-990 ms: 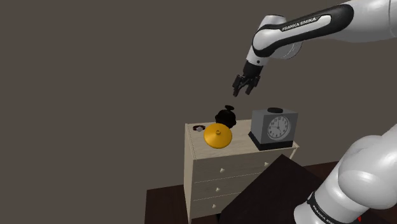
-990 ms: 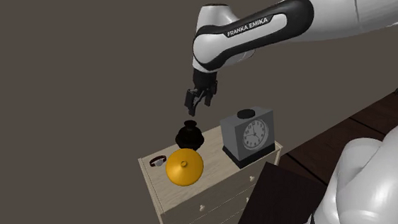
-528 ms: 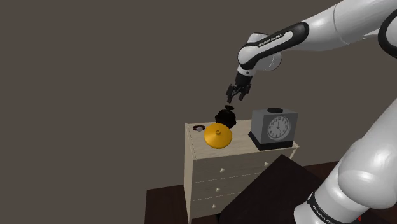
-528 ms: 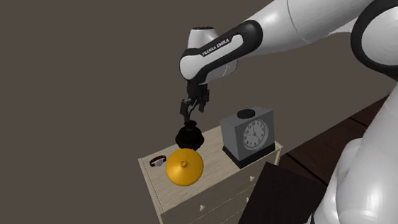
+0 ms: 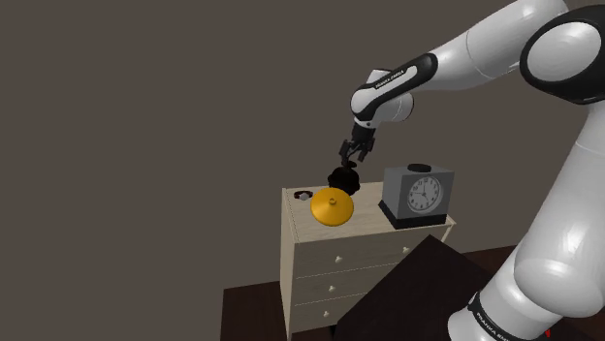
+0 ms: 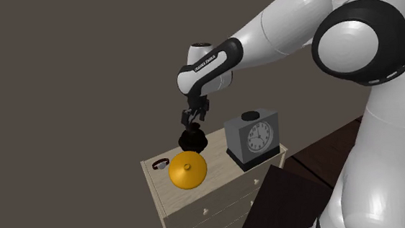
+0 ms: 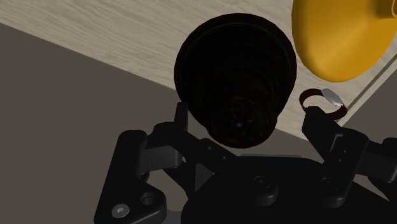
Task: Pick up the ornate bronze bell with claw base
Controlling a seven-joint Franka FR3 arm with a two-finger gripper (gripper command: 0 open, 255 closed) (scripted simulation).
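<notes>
The gripper (image 5: 351, 155) is hanging open just above the dark bell (image 5: 342, 178). The bell is standing near the dresser's (image 5: 366, 221) far edge, with a yellow dome (image 5: 332, 207) crowding one side. The clock (image 5: 417, 194) is standing apart, leaving room.

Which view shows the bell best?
Wrist view: the dark bell sits large, seen from above, between open jaws. Shoulder and second exterior views show it as a small black shape on the dresser, beside the yellow dome.
</notes>
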